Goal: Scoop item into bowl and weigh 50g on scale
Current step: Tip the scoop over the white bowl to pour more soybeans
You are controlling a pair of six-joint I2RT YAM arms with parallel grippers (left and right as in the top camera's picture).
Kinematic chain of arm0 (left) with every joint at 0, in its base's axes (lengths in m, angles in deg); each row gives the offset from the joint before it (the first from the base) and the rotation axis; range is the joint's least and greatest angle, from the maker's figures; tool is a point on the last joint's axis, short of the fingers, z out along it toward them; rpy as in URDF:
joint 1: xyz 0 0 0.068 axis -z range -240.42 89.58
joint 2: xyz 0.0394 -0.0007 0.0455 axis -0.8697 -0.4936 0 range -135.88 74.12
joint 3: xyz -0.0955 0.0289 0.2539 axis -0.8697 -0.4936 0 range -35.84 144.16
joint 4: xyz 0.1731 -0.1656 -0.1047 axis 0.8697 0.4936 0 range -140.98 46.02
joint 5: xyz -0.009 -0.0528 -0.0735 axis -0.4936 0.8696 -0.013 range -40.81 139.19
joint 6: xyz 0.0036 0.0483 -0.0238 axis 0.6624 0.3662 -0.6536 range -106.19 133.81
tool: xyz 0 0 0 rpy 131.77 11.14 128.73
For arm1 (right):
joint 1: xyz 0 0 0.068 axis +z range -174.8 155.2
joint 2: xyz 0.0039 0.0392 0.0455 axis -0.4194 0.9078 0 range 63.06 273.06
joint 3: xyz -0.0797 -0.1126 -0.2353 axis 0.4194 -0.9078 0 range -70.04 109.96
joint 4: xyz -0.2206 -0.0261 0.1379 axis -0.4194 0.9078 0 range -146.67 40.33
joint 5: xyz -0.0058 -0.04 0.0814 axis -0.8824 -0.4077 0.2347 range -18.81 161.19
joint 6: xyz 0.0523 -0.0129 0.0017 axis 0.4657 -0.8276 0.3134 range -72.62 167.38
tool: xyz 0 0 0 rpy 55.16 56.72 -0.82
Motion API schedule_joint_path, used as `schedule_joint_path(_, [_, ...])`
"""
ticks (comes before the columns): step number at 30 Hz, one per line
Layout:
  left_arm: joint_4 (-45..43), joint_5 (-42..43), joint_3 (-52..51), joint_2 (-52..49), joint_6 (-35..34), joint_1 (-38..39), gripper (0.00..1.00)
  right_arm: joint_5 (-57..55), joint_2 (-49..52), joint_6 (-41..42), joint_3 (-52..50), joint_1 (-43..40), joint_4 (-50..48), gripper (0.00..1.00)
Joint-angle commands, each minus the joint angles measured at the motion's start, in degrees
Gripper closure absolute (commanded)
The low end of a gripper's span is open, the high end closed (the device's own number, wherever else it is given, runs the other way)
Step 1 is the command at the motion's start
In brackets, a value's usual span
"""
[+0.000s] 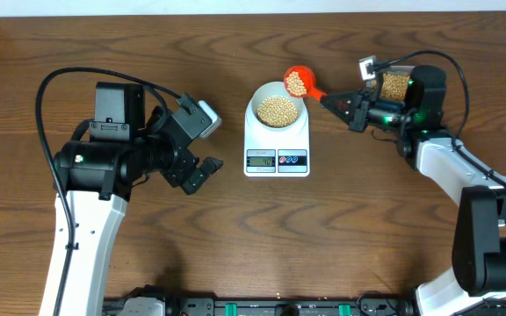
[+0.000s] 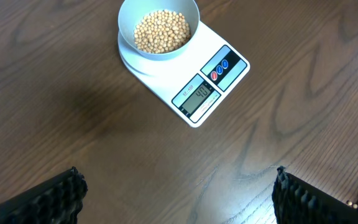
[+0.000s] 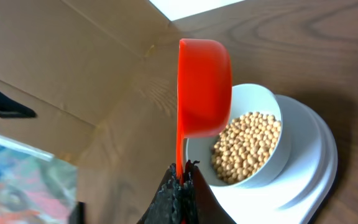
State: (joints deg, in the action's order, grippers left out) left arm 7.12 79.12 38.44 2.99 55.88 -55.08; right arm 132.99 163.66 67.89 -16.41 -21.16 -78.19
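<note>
From above you're looking straight down on the table, both arms in frame, with the scale and bowl upper middle. Your left wrist view looks down from fairly high and slightly skewed, and there the same scale and bowl sit at top centre. Your right wrist view is close in and rolled sideways: scoop mid-frame, bowl and scale lower right.

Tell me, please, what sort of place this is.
Probably a robotics lab bench, not a kitchen: robot arms stand at a wooden table, working with a kitchen scale, a bowl of beans and a red scoop.
</note>
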Motion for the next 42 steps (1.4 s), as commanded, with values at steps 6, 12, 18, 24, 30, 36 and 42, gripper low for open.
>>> schedule_joint_path(6, [0.2, 0.9, 1.0, 0.4, 0.5, -0.2, 0.02, -12.2, -0.1, -15.0, 0.3, 5.1, -0.1, 0.99])
schedule_joint_path(12, [0.2, 0.9, 1.0, 0.4, 0.5, -0.2, 0.02, -12.2, -0.1, -18.3, 0.3, 5.8, -0.2, 0.99])
schedule_joint_path(18, [0.2, 0.9, 1.0, 0.4, 0.5, -0.2, 0.02, -12.2, -0.1, -20.4, 0.3, 5.8, -0.2, 0.99])
schedule_joint_path(24, [0.1, 0.9, 1.0, 0.4, 0.5, -0.2, 0.02, -12.2, -0.1, -23.0, 0.3, 5.9, -0.2, 0.99])
schedule_joint_path(30, [0.1, 0.9, 1.0, 0.4, 0.5, -0.2, 0.02, -12.2, -0.1, -24.5, 0.3, 5.9, -0.2, 0.99])
schedule_joint_path(36, [0.2, 0.9, 1.0, 0.4, 0.5, -0.2, 0.02, -12.2, -0.1, -24.5, 0.3, 5.9, -0.2, 0.99])
schedule_joint_path(42, [0.2, 0.9, 1.0, 0.4, 0.5, -0.2, 0.02, -12.2, -0.1, -28.6, 0.3, 5.9, -0.2, 0.99])
